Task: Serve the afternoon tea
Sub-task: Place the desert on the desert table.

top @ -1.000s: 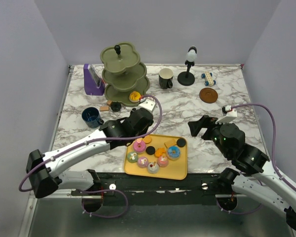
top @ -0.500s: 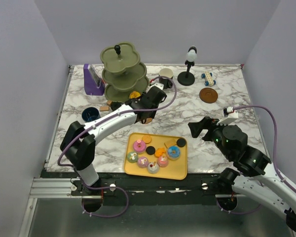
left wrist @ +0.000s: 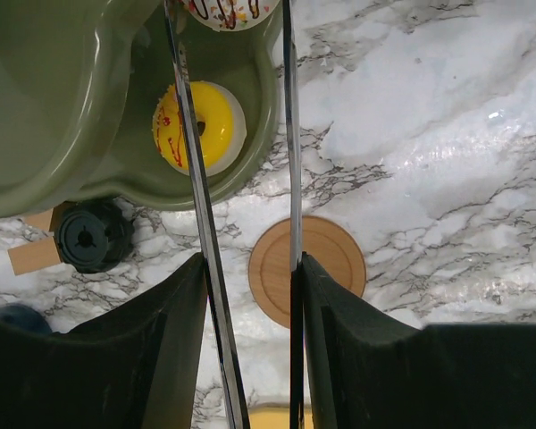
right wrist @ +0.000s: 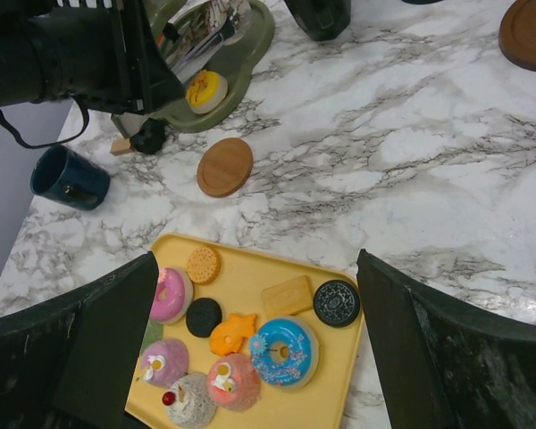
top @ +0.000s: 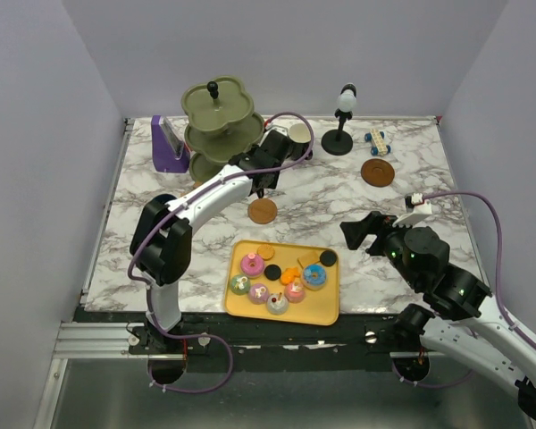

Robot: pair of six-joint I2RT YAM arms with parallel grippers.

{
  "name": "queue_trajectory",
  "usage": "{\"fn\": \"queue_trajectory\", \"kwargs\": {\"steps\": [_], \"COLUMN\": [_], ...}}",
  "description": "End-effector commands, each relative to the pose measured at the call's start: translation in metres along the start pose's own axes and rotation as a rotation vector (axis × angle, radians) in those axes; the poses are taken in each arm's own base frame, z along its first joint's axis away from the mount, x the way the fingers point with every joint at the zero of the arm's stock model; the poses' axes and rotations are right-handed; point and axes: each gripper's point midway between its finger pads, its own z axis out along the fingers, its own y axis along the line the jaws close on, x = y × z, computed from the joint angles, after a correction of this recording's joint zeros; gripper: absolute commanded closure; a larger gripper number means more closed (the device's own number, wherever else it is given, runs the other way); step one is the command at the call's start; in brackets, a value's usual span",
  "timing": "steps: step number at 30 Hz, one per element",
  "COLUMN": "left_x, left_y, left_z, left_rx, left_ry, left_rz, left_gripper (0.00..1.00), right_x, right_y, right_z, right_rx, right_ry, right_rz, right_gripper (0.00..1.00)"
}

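My left gripper (left wrist: 228, 11) is shut on a white doughnut (left wrist: 243, 7) with dark drizzle, held at its tips above the lowest tier of the olive-green stand (top: 216, 116). A yellow doughnut (left wrist: 201, 125) lies on that tier (left wrist: 62, 107). A light brown coaster (top: 263, 211) rests on the marble below the left gripper (top: 250, 168). Doughnuts, cupcakes and biscuits fill the yellow tray (right wrist: 339, 375), among them a blue doughnut (right wrist: 284, 350). My right gripper (right wrist: 256, 259) hangs open near the tray's far right corner, holding nothing. The dark-blue mug (right wrist: 69, 179) stands left of the tray.
The black cream-lined mug (top: 299, 134) is partly behind the left wrist. A darker coaster (top: 377, 172), a black stand with a white ball (top: 341, 116) and a small toy (top: 377, 138) sit at the back right. A purple holder (top: 168, 145) stands left of the stand.
The left arm has swung from beside the tray out to the stand, uncovering the light coaster. The right arm has stayed where it was.
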Motion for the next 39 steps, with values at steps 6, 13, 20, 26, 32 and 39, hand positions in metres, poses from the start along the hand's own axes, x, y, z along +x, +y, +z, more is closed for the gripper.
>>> {"fn": "queue_trajectory", "kwargs": {"steps": [6, 13, 20, 26, 32, 39], "left_x": [-0.011, -0.012, -0.013, -0.016, -0.015, -0.01], "left_y": [0.012, 0.015, 0.022, 0.025, 0.025, 0.023], "left_z": [0.018, 0.028, 0.037, 0.047, 0.055, 0.062], "left_rx": [-0.038, -0.052, -0.077, -0.084, -0.085, -0.081], "left_ry": [0.001, 0.011, 0.017, 0.024, 0.037, 0.056], "left_rz": [0.004, 0.001, -0.004, -0.001, 0.001, 0.001], "left_gripper": [0.57, 0.57, 0.57, 0.57, 0.56, 0.46], "right_x": [0.002, 0.002, 0.004, 0.004, 0.005, 0.006], "right_y": [0.003, 0.003, 0.003, 0.003, 0.002, 0.002], "right_z": [-0.001, -0.001, 0.0, 0.0, 0.001, 0.001], "right_rx": [-0.028, -0.025, -0.024, -0.024, -0.02, -0.018], "right_ry": [0.0, 0.001, 0.006, 0.006, 0.01, 0.014], "right_rz": [-0.004, -0.006, -0.008, -0.01, -0.011, -0.013], "right_gripper": [0.0, 0.0, 0.0, 0.0, 0.0, 0.0]}}
